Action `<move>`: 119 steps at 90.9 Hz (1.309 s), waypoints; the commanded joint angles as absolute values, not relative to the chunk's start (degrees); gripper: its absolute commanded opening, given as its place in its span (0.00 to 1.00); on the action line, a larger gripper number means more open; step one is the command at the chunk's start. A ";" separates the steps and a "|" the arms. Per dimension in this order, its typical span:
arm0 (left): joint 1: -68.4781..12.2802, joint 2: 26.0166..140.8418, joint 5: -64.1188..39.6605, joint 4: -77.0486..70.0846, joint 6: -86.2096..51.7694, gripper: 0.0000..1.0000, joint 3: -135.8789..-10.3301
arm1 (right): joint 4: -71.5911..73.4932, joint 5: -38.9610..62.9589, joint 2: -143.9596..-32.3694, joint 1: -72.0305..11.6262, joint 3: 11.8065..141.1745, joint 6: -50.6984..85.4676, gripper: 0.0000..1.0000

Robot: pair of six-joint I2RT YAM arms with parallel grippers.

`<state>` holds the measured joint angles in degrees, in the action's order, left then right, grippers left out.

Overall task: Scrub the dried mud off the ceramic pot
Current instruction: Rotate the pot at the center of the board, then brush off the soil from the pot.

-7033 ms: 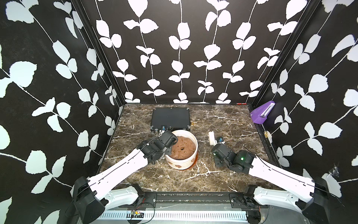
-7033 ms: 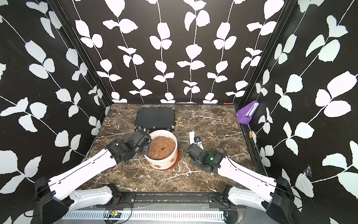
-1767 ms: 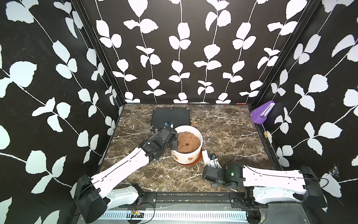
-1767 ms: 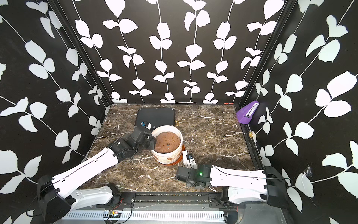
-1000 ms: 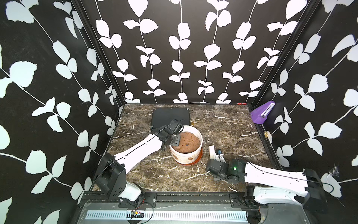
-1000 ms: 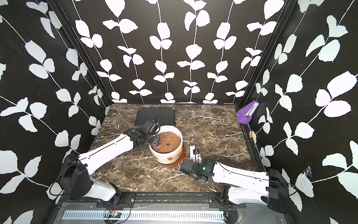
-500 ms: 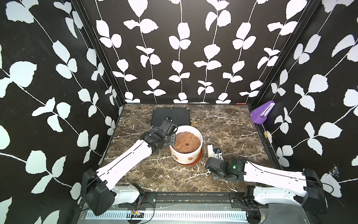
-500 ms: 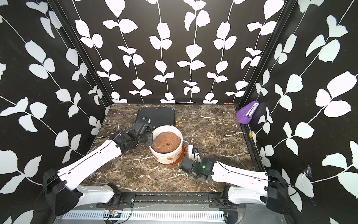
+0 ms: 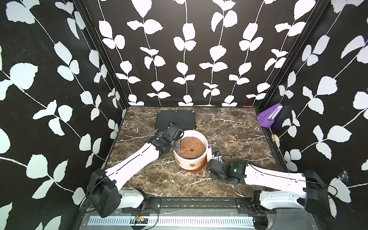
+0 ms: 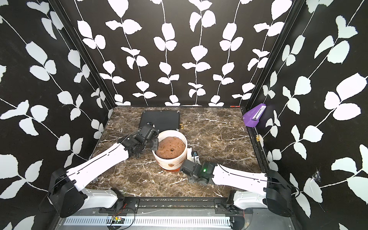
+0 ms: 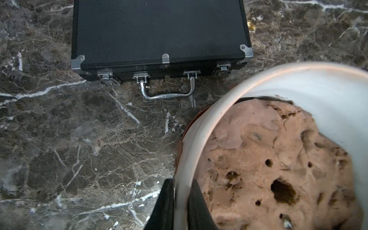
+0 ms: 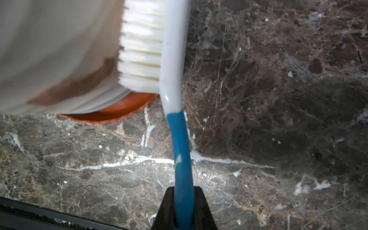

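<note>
The white ribbed ceramic pot (image 9: pixel 188 161) (image 10: pixel 166 161) stands mid-table on an orange saucer (image 12: pixel 111 112). A lumpy brown mass (image 11: pixel 268 155) fills it. My left gripper (image 11: pixel 180 199) (image 9: pixel 177 145) is shut on the pot's rim, one finger outside the wall and one inside. A blotch of dried mud (image 9: pixel 192 164) (image 10: pixel 171 165) marks the pot's front wall. In the right wrist view a brown streak of mud (image 12: pixel 79 83) runs low on the wall. My right gripper (image 12: pixel 184 199) (image 9: pixel 210 164) is shut on the blue handle of a brush (image 12: pixel 180 147). Its white bristles (image 12: pixel 141 45) lie against the pot's side beside that streak.
A flat black case (image 9: pixel 175 119) (image 11: pixel 159 33) lies behind the pot, its chrome handle (image 11: pixel 167 93) facing it. A small brass piece (image 9: pixel 197 125) sits by the case's corner. A purple holder (image 9: pixel 269 117) hangs on the right wall. Black frame rails edge the table's front.
My left gripper is still shut on the pot's rim. My right arm, still holding the brush, has brought the bristles against the pot's lower side.
</note>
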<state>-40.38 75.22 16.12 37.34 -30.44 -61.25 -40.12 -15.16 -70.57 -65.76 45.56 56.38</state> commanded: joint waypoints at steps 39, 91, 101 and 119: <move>-40.52 75.20 17.15 34.82 -39.82 0.00 -56.50 | -36.53 -14.11 -71.61 -65.04 43.16 54.38 0.00; -40.52 80.31 23.38 33.22 -50.20 0.00 -60.15 | -38.61 -14.13 -68.69 -59.42 43.43 51.02 0.00; -40.52 80.42 23.42 32.67 -51.74 0.00 -59.73 | -37.50 -12.94 -70.87 -59.54 44.67 49.72 0.00; -40.52 79.73 23.33 32.27 -52.46 0.00 -58.49 | -35.67 -12.02 -72.61 -61.04 46.25 48.63 0.00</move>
